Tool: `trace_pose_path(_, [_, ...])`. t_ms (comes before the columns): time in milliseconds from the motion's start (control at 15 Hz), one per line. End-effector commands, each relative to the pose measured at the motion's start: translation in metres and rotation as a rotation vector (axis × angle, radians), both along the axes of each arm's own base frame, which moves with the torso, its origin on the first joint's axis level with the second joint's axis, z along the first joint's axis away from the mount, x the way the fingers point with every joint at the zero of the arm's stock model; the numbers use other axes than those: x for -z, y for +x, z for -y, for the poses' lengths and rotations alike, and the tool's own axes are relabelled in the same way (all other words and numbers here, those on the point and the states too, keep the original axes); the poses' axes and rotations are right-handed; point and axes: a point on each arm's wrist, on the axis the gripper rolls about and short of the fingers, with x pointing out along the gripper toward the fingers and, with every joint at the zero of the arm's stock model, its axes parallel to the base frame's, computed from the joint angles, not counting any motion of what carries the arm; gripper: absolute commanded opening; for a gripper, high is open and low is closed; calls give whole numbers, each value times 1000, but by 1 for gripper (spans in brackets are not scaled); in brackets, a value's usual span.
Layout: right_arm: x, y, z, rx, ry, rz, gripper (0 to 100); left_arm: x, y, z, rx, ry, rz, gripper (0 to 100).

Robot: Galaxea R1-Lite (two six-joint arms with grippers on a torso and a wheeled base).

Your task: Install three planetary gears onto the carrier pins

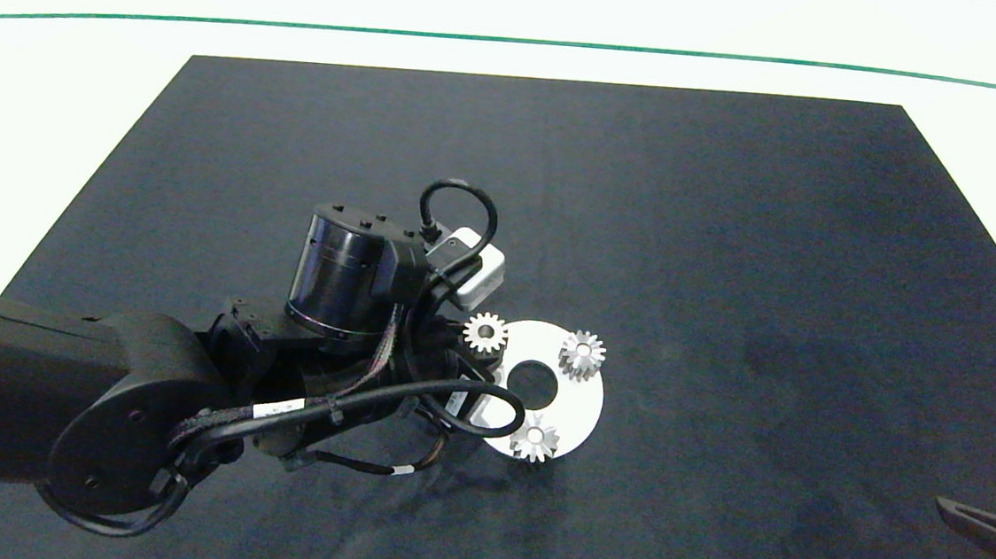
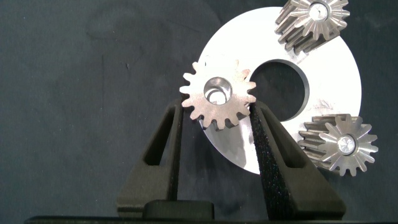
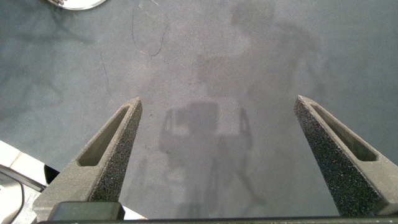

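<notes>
the tabletop (image 1: 961, 156) is white and carries a large dark mat (image 1: 732, 245) where everything lies. the left arm (image 1: 97, 399) comes far in across the mat, its wrist bent down over the work, while the right gripper (image 3: 217, 137) sits parked near the mat's right edge with its fingers spread wide over bare mat.

the white disc (image 1: 582, 402) lies flat near the middle of the mat. two planetary gears (image 1: 582, 355) already sit on it, one at the far side and one (image 1: 535, 440) at the near side, each with a pin end showing in its centre hole.

the left gripper (image 2: 214, 134) holds the third gear (image 2: 219, 94) between its fingers (image 2: 264, 143), closed narrow on the teeth, at the disc's left rim. through the gear's bore something pale shows off-centre; i cannot tell whether it is one of the carrier pins (image 2: 214, 96) or bare disc.

the risk from here, as i judge it, is misalignment: if the bore is not square over the pin, letting go could leave the gear cocked on the pin top or tipping off the rim onto the mat. the grip on toothed flanks could also drag the gear askew as the fingers part.
</notes>
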Motion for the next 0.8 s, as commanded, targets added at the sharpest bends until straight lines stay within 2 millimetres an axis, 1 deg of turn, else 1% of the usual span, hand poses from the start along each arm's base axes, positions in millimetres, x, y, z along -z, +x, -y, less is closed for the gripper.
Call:
trace_pose_path(67, [0,0,0,-1,-2,-2,100,1,0,1,2,3,0,1])
trace_pose_path(800, [0,0,0,0,-2,-2,100,4,0,4,12,1,4,1])
